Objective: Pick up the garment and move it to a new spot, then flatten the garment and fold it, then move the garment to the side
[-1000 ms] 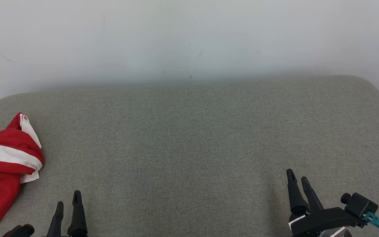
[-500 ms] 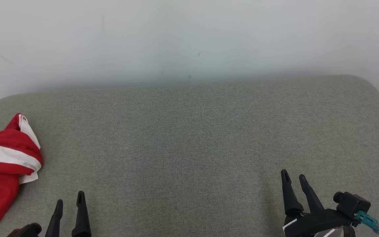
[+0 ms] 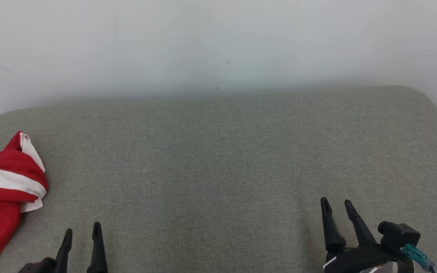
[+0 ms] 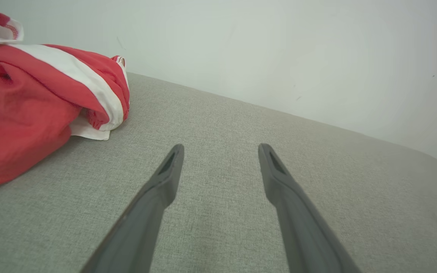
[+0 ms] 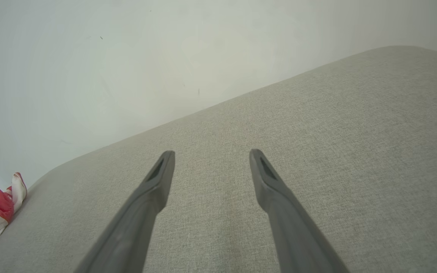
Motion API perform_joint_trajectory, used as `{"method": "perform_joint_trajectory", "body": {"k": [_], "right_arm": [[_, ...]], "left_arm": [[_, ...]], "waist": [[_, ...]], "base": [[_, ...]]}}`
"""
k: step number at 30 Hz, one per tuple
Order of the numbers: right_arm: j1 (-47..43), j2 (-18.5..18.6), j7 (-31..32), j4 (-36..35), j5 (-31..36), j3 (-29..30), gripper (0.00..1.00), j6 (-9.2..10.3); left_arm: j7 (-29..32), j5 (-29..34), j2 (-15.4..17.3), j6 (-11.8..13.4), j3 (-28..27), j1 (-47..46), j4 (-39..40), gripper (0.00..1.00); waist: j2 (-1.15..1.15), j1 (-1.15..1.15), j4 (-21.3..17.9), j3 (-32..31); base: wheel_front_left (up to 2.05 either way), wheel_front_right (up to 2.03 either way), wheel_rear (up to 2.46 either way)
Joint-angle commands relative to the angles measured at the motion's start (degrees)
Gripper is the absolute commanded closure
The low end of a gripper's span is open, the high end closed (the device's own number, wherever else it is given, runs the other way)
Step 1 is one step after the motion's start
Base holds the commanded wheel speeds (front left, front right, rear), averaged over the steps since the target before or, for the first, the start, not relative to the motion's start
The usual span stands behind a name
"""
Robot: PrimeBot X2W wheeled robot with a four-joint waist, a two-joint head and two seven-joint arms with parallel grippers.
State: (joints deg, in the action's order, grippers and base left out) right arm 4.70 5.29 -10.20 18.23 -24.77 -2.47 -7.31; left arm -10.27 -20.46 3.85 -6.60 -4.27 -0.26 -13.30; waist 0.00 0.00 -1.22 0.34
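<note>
Red-and-white garment (image 3: 8,189) is being seen bunched at the left edge of the grey tabletop (image 3: 218,159). Left gripper (image 3: 82,227) and right gripper (image 3: 335,201) are being held empty, jaws apart, near the front edge.

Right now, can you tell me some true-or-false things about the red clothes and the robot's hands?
1. The garment lies crumpled at the left edge of the grey surface. True.
2. The left gripper holds the garment. False: it is open and empty, apart from the garment.
3. The right gripper is open. True.
4. The garment is all blue. False: it is red with white stripes.
5. The right gripper is the one nearer the garment. False: the left gripper is nearer.
</note>
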Motion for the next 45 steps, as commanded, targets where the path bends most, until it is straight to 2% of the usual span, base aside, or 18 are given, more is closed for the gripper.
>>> {"method": "perform_joint_trajectory", "body": {"k": [1,35,40,45], "right_arm": [[0.78,0.24,-0.63,-0.18,1.48,-0.12,0.00,-0.24],[0.53,-0.71,-4.46,0.47,18.42,1.96,0.00,-0.26],[0.39,-0.67,-4.93,0.29,20.40,1.47,0.00,-0.26],[0.11,-0.46,-5.07,0.16,20.37,0.27,0.00,-0.26]], "left_arm": [[-0.49,1.55,0.35,-0.09,0.10,0.04,0.63,0.00],[-4.44,16.99,0.21,1.87,-1.57,1.38,0.34,0.00],[-4.90,18.89,-0.01,2.26,-1.80,1.85,0.58,0.00],[-4.98,19.36,-0.24,2.47,-1.95,1.77,0.76,0.00]], "waist": [[0.00,0.00,-0.03,0.02],[0.00,0.00,-0.47,0.45],[0.00,0.00,0.28,0.56],[0.00,0.00,2.60,0.77]], "base": [[0.00,0.00,0.00],[0.00,0.00,0.00],[0.00,0.00,0.00],[0.00,0.00,0.00]]}}
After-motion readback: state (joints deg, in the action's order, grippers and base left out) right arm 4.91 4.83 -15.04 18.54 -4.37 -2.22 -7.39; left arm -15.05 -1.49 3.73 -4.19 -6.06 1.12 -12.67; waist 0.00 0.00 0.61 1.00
